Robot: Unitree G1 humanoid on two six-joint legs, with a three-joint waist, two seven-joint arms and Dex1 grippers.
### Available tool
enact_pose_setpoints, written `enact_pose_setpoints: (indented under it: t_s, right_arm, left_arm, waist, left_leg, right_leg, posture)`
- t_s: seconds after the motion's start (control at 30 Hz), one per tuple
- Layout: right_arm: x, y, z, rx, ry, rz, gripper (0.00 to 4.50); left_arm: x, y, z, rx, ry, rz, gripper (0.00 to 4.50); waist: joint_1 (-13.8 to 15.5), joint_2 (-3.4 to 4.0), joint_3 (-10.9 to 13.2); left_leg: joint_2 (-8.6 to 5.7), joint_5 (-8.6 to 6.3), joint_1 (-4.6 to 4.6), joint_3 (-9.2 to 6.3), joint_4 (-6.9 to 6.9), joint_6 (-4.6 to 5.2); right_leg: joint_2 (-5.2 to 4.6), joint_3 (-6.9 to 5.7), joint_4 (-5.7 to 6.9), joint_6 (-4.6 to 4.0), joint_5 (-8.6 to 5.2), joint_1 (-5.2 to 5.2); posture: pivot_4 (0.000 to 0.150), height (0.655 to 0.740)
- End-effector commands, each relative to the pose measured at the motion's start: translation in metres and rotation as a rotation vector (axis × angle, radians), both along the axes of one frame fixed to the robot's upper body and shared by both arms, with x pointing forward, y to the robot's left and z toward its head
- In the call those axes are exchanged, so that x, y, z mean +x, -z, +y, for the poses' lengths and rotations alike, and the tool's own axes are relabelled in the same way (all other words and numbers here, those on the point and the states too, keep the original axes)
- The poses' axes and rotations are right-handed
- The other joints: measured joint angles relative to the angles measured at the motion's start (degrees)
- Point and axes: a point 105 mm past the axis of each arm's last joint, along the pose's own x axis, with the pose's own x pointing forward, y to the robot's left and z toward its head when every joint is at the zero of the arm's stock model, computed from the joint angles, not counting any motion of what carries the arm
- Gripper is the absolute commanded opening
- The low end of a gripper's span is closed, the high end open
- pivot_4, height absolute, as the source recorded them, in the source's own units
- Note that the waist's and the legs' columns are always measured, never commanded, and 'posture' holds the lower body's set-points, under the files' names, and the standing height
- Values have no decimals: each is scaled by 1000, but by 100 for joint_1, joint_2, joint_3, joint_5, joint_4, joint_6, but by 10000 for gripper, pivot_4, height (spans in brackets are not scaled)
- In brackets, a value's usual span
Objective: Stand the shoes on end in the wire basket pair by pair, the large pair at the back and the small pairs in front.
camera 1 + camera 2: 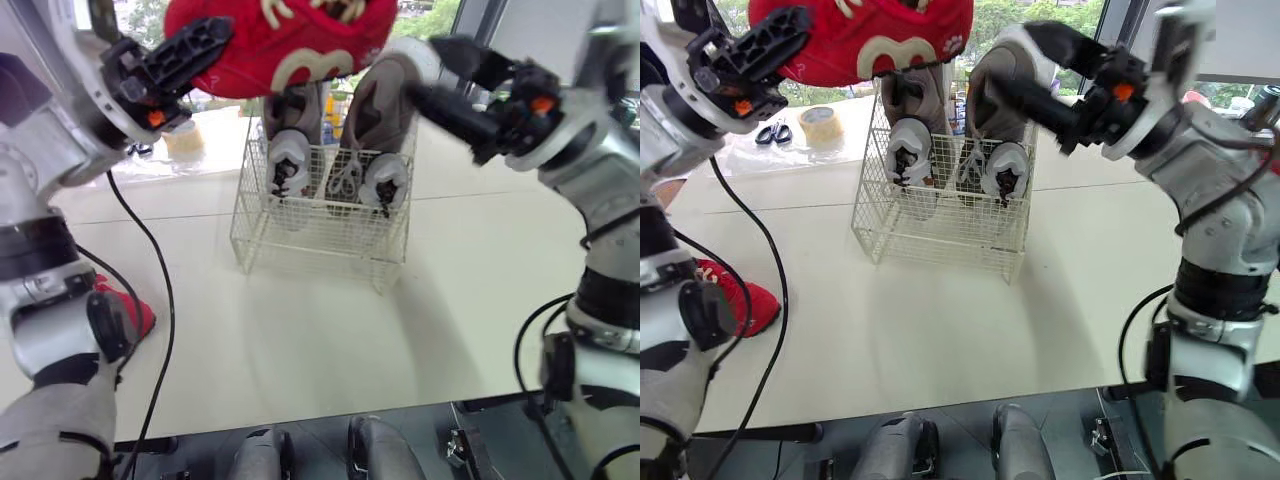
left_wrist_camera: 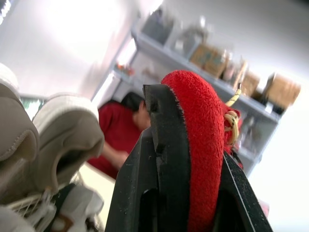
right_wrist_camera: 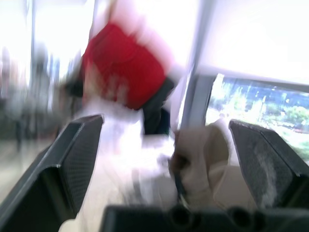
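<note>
While the left pincer (image 1: 205, 45) pinches a red shoe (image 1: 270, 35) & holds it up high over the wire basket (image 1: 320, 240), the right pincer (image 1: 428, 68) is spread wide. Its two black fingers are up by the heel of the right grey shoe (image 1: 375, 140), but I can't tell if they touch it. That shoe & the left grey shoe (image 1: 290, 150) stand on end side by side, heels up, toward the back of the basket. The basket sits on the white table (image 1: 480, 280). The other red shoe (image 1: 740, 295) lies near the table's left edge, well apart from the basket. Far back on the left are a tape roll (image 1: 820, 122) & scissors (image 1: 770, 133), close together.
</note>
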Motion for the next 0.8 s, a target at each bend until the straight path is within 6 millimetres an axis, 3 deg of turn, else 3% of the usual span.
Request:
enact_pose_setpoints:
  t_s: [0.03, 0.13, 0.37, 0.67, 0.8]
  right_arm:
    - [-19, -14, 12, 315, -141, 100, 45000]
    - [-22, -13, 31, 453, -217, 185, 45000]
    - [-25, -16, 67, 450, -271, 190, 45000]
    - [-13, -18, 77, 417, -230, 142, 45000]
    - [-15, -23, 81, 420, -233, 118, 45000]
  left_arm:
    - [-15, -19, 1, -179, -23, -102, 2350]
    - [-12, -14, -4, -279, -57, -93, 2350]
    - [-9, -15, -2, -381, -42, -85, 2350]
    - [-15, 1, -5, -343, 22, -50, 2350]
    - [-15, 20, -7, -281, 22, -22, 2350]
  waist:
    - [-12, 1, -1]
    - [-17, 2, -1]
    - [-6, 2, -1]
    - [-19, 2, -1]
    - [-20, 2, -1]
  left_leg:
    - [0, 0, 1, 0, -2, 0]
    - [0, 0, 4, 5, -7, 0]
    - [-6, -14, 0, 5, -5, 27]
    - [-5, -17, 1, 2, -5, 31]
    - [-4, -17, 1, 2, -6, 31]
  right_leg:
    - [0, 1, -1, 0, 0, 0]
    - [2, 4, 2, -1, 0, -4]
    - [5, 3, -9, 0, 0, 2]
    - [10, 2, -9, 1, 0, 3]
    - [10, 2, -10, 1, 0, 3]
  posture:
    - [1500, 7400]
    - [1500, 7400]
    - [1500, 7400]
    - [1500, 7400]
    - [1500, 7400]
